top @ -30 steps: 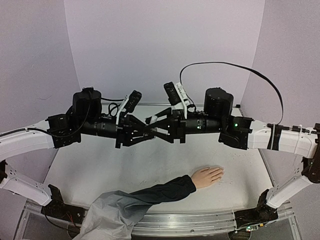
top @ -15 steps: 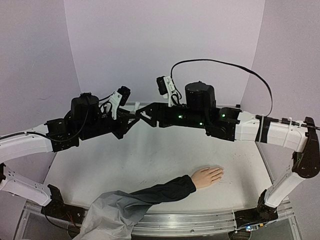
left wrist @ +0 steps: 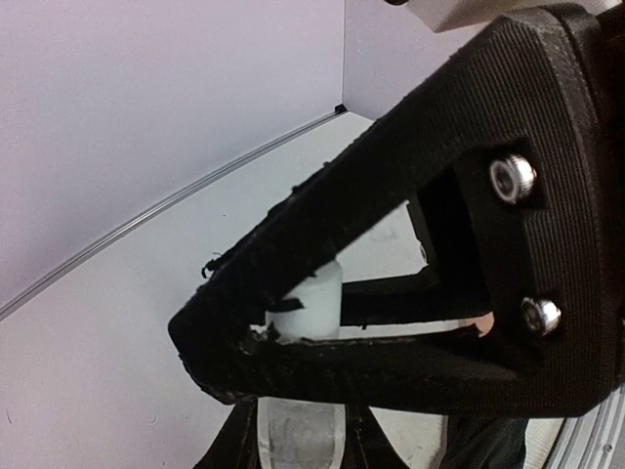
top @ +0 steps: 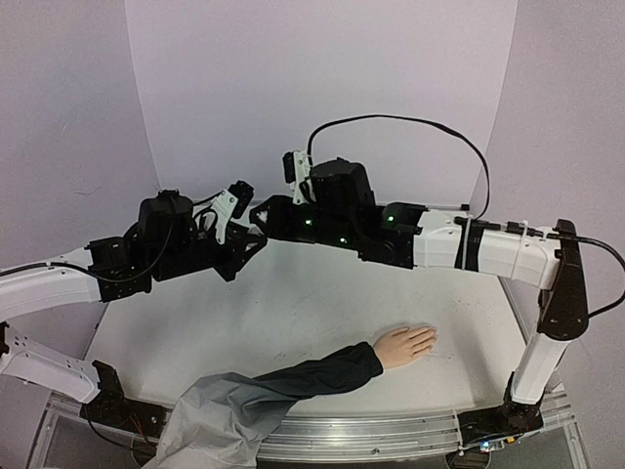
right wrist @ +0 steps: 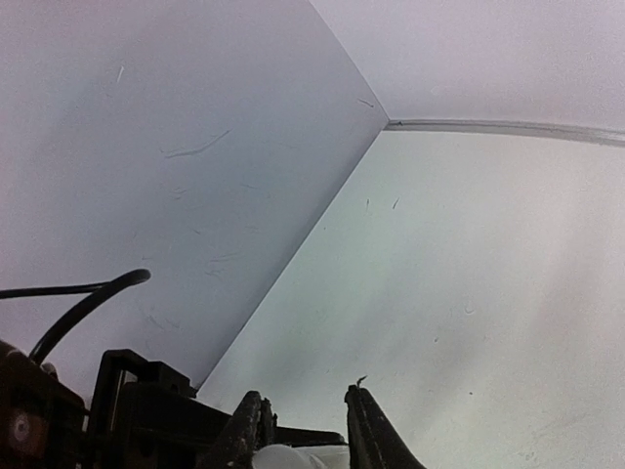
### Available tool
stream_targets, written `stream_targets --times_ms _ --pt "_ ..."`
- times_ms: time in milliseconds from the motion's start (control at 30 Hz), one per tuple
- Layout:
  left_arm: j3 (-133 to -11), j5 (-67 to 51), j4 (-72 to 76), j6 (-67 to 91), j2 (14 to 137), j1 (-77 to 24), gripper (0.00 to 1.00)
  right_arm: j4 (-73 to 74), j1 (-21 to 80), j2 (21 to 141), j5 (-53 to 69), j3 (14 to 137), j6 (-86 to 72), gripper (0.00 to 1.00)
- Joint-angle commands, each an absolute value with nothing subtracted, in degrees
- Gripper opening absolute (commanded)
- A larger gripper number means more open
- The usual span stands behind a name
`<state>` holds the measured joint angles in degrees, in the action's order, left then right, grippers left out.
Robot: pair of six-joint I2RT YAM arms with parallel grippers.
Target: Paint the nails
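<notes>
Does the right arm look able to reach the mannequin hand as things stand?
Probably not yet: the right gripper, raised high, grips the cap of a bottle in the left gripper. Nothing covers the mannequin hand.

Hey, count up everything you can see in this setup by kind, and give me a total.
2 robot arms: left arm, right arm
1 mannequin hand, in a dark sleeve
1 small white-capped container
Total: 4
</notes>
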<state>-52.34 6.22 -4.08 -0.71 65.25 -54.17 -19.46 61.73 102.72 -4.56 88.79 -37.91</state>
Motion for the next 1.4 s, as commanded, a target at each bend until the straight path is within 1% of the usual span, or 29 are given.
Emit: stream_targets --times_ms 0,67,133,200,367,500,700,800,867,933,1000,1067,1133,1267,1367 --pt "-52.5 6.7 -1.8 -1.0 64.3 -54.2 0.00 -18.7 62.3 104.3 -8.5 93.1 -38.8 0.23" --pt "-52.6 6.3 -1.8 -0.9 64.6 -54.2 0.00 -18.7 62.4 104.6 -8.8 93.3 -38.4 0.20" --pt "-52.7 6.1 -1.8 -0.6 64.7 -54.2 0.00 -18.7 62.3 104.5 -8.9 93.1 -37.7 0.19" --pt "-53.0 5.9 -1.9 -0.5 65.0 -54.2 0.00 -18.7 62.4 104.0 -8.4 92.4 -36.5 0.16" --pt "-53.6 4.5 -2.2 2.5 65.2 -54.2 0.00 -19.1 62.3 101.5 -8.3 88.9 -34.4 0.01" --pt "-55.6 0.4 -2.3 4.8 66.3 -54.2 0.00 -20.3 62.0 97.8 -7.3 84.9 -30.6 0.00" --pt "-59.1 -10.3 -2.3 8.9 70.4 -54.2 0.00 -23.1 60.5 89.9 -1.0 77.1 -21.7 0.00" --pt "-60.5 -16.9 -2.2 9.2 71.6 -54.3 0.00 -27.5 57.9 85.5 9.7 71.9 -18.3 0.00" --pt "-61.6 -23.3 -2.3 7.5 72.1 -54.2 0.00 -33.2 55.3 82.3 22.8 67.2 -17.5 0.00" --pt "-62.2 -30.0 -2.3 6.1 72.3 -54.1 0.00 -38.9 53.0 80.3 41.1 63.6 -17.2 0.00" --pt "-62.8 -36.2 -2.2 5.5 72.3 -54.1 0.00 -42.3 52.6 79.5 55.7 62.5 -16.7 0.00" --pt "-63.3 -39.6 -2.2 5.4 72.2 -54.1 0.00 -43.6 52.6 78.9 62.4 62.2 -17.2 0.00" --pt "-63.7 -40.6 -2.3 5.4 72.2 -54.1 0.00 -43.6 52.6 77.8 62.3 61.1 -16.5 0.00" --pt "-63.7 -37.9 -2.4 4.9 71.9 -54.1 0.00 -43.5 52.6 76.7 56.9 59.2 -16.0 0.00" --pt "-62.6 -33.6 -2.3 4.3 70.9 -54.1 0.00 -42.7 52.6 76.3 47.9 58.7 -16.5 0.00"
